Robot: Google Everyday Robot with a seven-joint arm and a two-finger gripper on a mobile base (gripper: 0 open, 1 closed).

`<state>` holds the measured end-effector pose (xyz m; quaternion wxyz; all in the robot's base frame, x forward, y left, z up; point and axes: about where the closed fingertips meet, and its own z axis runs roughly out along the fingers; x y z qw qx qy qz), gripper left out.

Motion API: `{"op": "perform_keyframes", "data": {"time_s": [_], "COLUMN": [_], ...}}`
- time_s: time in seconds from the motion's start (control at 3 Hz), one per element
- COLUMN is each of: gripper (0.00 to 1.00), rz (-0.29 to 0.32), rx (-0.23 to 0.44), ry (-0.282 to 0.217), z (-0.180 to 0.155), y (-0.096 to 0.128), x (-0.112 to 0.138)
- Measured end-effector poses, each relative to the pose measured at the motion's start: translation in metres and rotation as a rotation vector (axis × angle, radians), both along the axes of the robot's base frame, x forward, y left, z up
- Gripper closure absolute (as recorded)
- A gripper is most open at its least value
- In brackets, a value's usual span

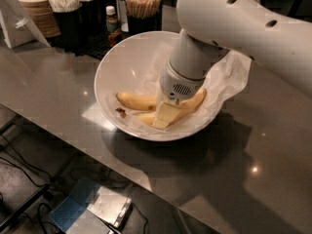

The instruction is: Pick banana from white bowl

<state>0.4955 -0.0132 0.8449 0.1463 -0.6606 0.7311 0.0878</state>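
The white bowl [117, 62] stands on the grey counter, lined with crumpled white paper [234, 77]. Two yellow bananas lie in it. The straighter banana [135, 101] lies at the left, pointing left. The more curved banana [191, 106] runs from the bowl's front up to the right. My gripper [165, 116] reaches down into the bowl from the white arm [243, 23] and sits where the two bananas meet, touching or just above them. The wrist hides the straighter banana's right end and the curved one's middle.
Behind the bowl stand black holders with wooden stirrers [143, 1], a small bottle [112, 19], napkins and stacked paper lids [36, 9]. The counter's front edge runs diagonally below the bowl; cables and a flat device [92, 208] lie on the floor.
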Motion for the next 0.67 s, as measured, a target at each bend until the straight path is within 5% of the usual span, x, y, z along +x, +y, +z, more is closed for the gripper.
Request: {"op": "perform_keyframes", "data": {"time_s": [0.33,0.67], "gripper": [0.48,0.67], "rz": [-0.002,-0.005], "rx": [-0.003,-0.002], "ry": [0.021,0.035], "z": [-0.0071,-0.0134], "y": [-0.0006,-0.0011], "x": [-0.0024,-0.0055]}}
